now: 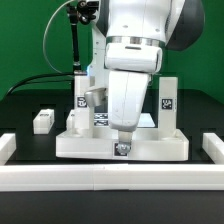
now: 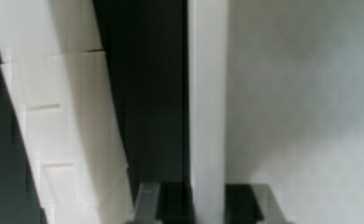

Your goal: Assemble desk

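The white tabletop panel (image 1: 90,143) lies on the black table, with two leg posts standing on it: one (image 1: 82,98) toward the exterior view's left and one (image 1: 167,100) toward its right, both showing tags. A third leg post (image 1: 42,120) lies loose on the table, left of the panel. My gripper (image 1: 122,147) reaches straight down onto the panel's front rim. In the wrist view the gripper (image 2: 200,198) has its fingers (image 2: 147,204) on either side of the upright rim (image 2: 205,90), shut on it, and the panel's flat face (image 2: 312,100) lies beside the rim.
The long white barrier wall (image 1: 110,178) runs along the front, close to the panel's front rim, and also shows in the wrist view (image 2: 54,120). Its raised ends (image 1: 8,148) stand at both sides. The marker board (image 1: 103,117) lies behind the arm. A black camera pole (image 1: 76,45) stands at the back.
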Robot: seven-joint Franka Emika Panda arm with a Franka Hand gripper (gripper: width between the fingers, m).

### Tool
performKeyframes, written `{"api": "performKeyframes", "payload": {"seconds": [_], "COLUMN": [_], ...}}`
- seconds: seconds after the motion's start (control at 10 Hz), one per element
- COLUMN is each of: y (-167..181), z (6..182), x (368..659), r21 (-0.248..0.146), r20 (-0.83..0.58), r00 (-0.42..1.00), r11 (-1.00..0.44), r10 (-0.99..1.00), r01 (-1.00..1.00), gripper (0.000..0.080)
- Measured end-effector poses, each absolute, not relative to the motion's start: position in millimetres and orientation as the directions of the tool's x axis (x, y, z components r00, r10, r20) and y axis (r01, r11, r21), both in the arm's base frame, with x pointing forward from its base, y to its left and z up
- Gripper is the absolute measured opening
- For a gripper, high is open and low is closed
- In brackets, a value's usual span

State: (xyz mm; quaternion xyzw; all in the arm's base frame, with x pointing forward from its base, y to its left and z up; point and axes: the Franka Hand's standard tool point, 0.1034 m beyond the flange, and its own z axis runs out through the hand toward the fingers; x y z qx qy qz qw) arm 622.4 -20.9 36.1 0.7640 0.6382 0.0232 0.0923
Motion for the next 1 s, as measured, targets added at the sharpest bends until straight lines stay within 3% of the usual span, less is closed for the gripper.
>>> {"api": "performKeyframes", "payload": {"seconds": [0.2,0.4,0.7,1.0], "y": [-18,11,32,33], "z": [36.4,39.4,35.4,32.8], "x": [624,646,658,659], "r21": [0.170,0.189,0.197,0.176], "r20": [-0.081,-0.061,-0.067,-0.098], "r00": [0.195,0.183,0.118,0.101], "r11": [-0.179,-0.169,-0.102,-0.083], "r10": [0.977,0.981,0.991,0.990], "r01": [0.969,0.967,0.975,0.981], "gripper": [0.0060,0.0060,0.0060,0.0061]}}
